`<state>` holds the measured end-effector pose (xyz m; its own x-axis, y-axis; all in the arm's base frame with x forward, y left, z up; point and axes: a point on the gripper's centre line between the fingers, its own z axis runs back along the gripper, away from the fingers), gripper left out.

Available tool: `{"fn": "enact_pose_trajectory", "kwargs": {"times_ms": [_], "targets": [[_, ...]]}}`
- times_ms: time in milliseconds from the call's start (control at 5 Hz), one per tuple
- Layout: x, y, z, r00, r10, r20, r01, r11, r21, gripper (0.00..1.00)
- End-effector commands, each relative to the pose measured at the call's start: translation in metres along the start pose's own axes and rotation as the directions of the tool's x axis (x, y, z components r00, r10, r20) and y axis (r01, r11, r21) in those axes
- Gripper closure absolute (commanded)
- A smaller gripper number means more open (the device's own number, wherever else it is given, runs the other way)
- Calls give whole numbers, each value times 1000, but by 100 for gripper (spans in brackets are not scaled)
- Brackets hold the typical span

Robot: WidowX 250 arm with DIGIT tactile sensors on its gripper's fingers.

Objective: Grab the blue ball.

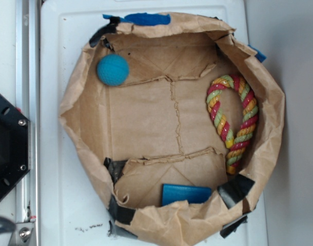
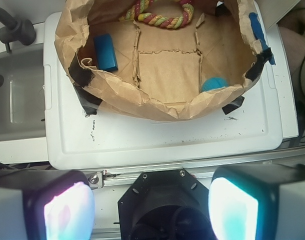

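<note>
The blue ball (image 1: 113,69) is a small teal round ball lying in the upper left corner of the flattened brown paper bag (image 1: 79,128), against its wall. In the wrist view the ball (image 2: 214,84) peeks over the bag's near rim (image 2: 157,102), its lower part hidden. My gripper (image 2: 150,210) is far from the ball, back over the robot's black base (image 2: 167,200). Its two fingers (image 2: 67,212) stand wide apart with nothing between them. The exterior view does not show the gripper.
Inside the bag also lie a red, yellow and green rope toy (image 1: 233,120) on the right and a flat blue block (image 1: 186,193) at the bottom. The bag sits on a white plastic lid (image 1: 59,41). Black tape (image 1: 236,188) and blue tape (image 1: 146,19) hold the rim.
</note>
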<state>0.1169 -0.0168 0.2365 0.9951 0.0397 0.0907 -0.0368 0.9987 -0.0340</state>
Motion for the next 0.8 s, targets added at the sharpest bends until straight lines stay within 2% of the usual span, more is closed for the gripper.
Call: {"fn": "enact_pose_trajectory", "kwargs": {"times_ms": [0,200,400,600], "targets": [[0,0,0,1000,0,0,0,1000,0,0],[50,5,-4,998,-22,53,20,999,27,0],[100,28,-18,997,-62,56,59,997,40,0],[140,36,-38,958,-284,45,283,959,33,0]]}}
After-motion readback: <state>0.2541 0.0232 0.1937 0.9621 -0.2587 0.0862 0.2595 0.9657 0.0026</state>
